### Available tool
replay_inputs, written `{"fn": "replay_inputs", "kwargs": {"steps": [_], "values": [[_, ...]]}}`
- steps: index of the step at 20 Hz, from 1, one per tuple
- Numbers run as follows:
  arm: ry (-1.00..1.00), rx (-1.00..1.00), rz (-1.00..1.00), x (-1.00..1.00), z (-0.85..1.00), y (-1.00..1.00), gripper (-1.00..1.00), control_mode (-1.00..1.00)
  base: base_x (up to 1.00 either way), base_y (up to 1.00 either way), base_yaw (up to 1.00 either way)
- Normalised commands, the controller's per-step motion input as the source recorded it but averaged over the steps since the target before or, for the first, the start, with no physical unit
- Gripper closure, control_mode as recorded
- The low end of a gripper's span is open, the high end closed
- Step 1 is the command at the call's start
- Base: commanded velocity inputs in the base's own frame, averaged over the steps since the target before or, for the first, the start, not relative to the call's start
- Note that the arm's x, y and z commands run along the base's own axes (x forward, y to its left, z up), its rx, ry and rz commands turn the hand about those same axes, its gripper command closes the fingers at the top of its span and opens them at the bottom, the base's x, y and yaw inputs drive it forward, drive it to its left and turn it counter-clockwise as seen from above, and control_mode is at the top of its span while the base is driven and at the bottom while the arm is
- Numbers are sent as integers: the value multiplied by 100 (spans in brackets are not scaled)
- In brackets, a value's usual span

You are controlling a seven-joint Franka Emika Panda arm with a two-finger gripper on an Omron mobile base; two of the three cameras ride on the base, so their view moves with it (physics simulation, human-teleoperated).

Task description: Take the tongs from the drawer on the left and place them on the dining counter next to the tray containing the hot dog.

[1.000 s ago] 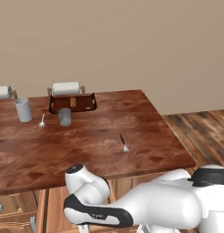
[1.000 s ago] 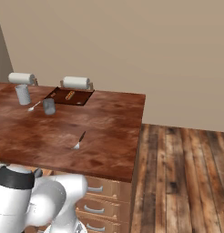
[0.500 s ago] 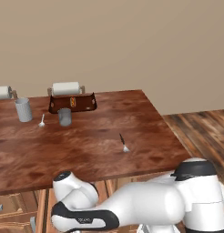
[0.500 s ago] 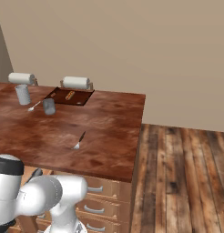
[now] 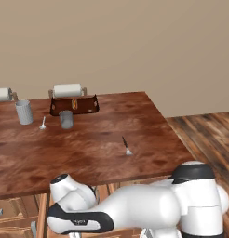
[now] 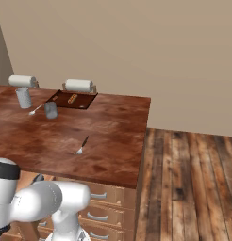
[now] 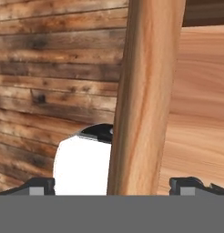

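While your arm is folded low below the near edge of the dining counter (image 5: 88,153), the gripper (image 7: 112,184) stands with its jaws spread wide and holds nothing, a pale wooden edge rising between its fingertips (image 7: 186,184). On that counter you see the tray (image 5: 73,106) at the far edge with the hot dog (image 5: 74,103) inside it. A cup (image 5: 66,119) stands just in front of the tray, and a fork (image 5: 126,146) lies well apart, nearer the front edge.

dining counter (image 5: 88,148): left end cut by frame edge | paper-towel roll (image 5: 2,94): cropped at left | hot dog (image 5: 74,104): too small for detail | drawer fronts (image 6: 106,207): partly behind arm
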Motion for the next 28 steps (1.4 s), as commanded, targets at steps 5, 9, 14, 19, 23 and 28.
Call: {"fn": "replay_inputs", "kwargs": {"steps": [5, 9, 14, 19, 23, 28], "values": [[1, 0, 3, 0, -8, 0, -100, -100, 0, 0, 0], [0, 0, 3, 0, -8, 0, -100, -100, 0, 0, 0], [0, 0, 4, 0, -10, 0, -100, -100, 0, 0, 0], [1, 0, 4, -1, -13, 0, -100, -100, 0, 0, 0], [0, 0, 3, -46, -5, 0, -100, -100, 0, 0, 0], [0, 0, 0, -69, -4, 9, -100, -100, 0, 0, 0]]}}
